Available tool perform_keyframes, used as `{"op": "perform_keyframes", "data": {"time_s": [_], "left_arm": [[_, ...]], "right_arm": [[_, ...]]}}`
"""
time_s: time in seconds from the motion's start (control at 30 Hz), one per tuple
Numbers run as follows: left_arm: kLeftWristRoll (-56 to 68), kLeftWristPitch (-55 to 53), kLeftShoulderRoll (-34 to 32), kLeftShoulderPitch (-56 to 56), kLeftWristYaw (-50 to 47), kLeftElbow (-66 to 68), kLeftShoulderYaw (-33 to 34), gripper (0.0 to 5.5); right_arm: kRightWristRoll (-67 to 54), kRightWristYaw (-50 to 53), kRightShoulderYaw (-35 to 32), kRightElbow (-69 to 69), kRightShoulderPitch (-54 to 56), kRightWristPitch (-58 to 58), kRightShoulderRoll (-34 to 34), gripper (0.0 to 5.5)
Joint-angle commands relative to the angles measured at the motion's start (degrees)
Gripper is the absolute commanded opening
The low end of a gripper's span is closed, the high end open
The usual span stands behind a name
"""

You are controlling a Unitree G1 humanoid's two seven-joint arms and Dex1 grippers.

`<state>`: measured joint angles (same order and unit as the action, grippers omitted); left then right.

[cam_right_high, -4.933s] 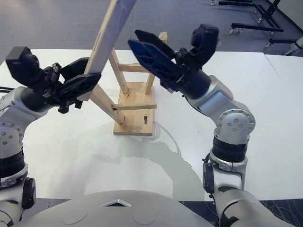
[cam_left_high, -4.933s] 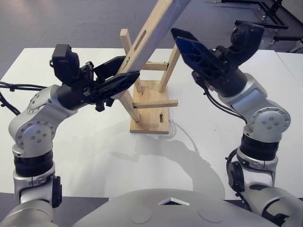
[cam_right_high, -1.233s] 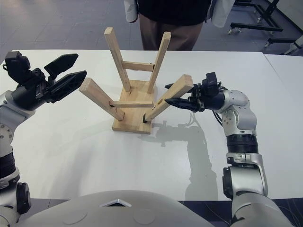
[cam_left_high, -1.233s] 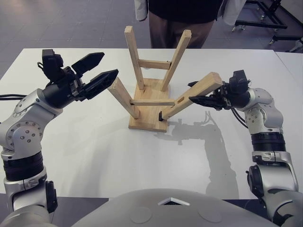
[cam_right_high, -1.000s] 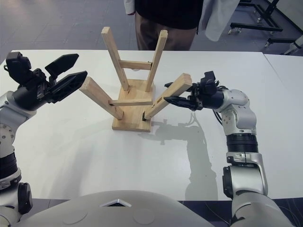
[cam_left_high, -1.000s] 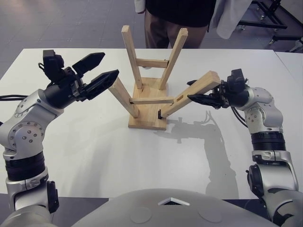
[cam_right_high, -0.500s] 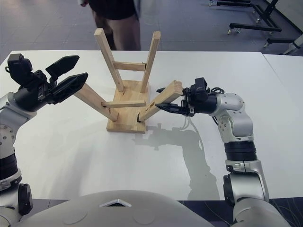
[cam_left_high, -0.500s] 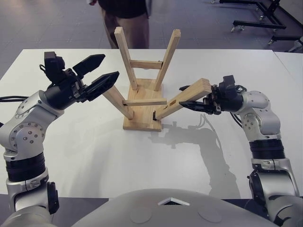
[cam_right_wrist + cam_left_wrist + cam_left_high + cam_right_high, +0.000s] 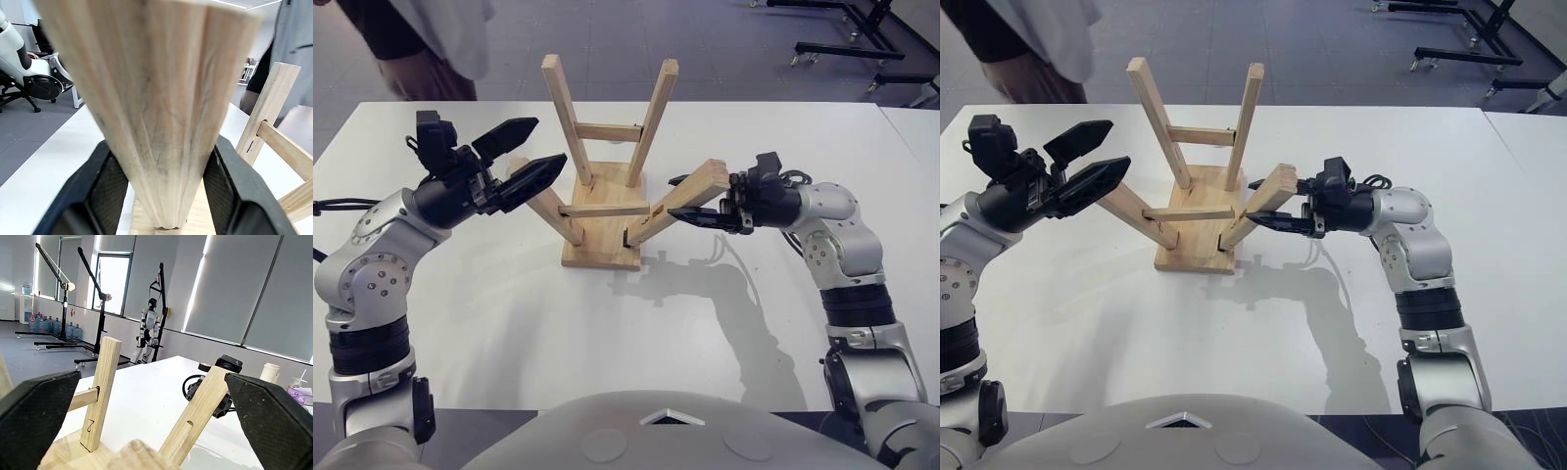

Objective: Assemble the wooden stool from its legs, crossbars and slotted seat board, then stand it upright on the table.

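Right claw (image 9: 677,196) clamps the free end of a slanted leg (image 9: 668,211), whose foot meets the seat board (image 9: 603,251) lying flat on the bench (image 9: 607,333); left claw (image 9: 548,143) gapes wide around the opposite leg (image 9: 553,211) tip.

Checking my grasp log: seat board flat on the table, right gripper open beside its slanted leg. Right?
Not quite: the right gripper is shut on that slanted leg, as the right wrist view shows. The seat board does lie flat on the table.
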<state>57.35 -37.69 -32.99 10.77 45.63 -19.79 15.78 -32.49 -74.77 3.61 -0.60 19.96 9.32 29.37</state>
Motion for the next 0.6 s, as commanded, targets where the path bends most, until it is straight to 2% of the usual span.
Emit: {"op": "perform_keyframes", "data": {"time_s": [0.03, 0.6], "left_arm": [[-0.6, -0.4, -0.8, 1.1, 0.6, 0.6, -0.7, 5.40], [-2.1, -0.5, -0.9, 3.0, 2.5, 2.4, -2.3, 5.40]], "right_arm": [[1.9, 1.4, 1.9, 1.5, 1.0, 1.3, -0.6, 2.04], [2.9, 5.8, 3.7, 1.7, 3.5, 4.7, -2.2, 2.04]]}}
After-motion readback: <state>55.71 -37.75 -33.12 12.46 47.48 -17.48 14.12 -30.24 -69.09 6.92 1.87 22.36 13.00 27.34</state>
